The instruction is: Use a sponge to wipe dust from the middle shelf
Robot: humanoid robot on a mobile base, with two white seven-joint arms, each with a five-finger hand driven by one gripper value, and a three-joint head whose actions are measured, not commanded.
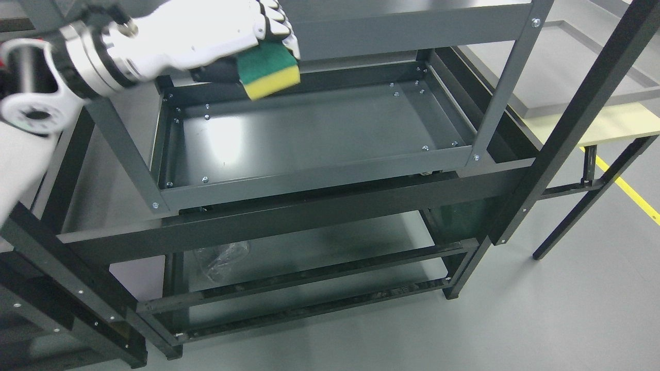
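The sponge (269,71), green on top and yellow underneath, sits clamped in my left hand (206,38), my fingers (276,23) curled over its upper face, held in front of the upper shelf's front edge, outside the middle shelf (309,134); I can't tell whether it touches the metal. That shelf is a shallow dark grey tray bolted at its corners into the cart frame (508,82). Below it, crumpled clear plastic (221,257) lies on the lower shelf, and right of it a yellow floor line (626,188) crosses the grey floor.

No readable text, label, brand, number or sign anywhere; shelf unit, sponge and hand all bare of print.
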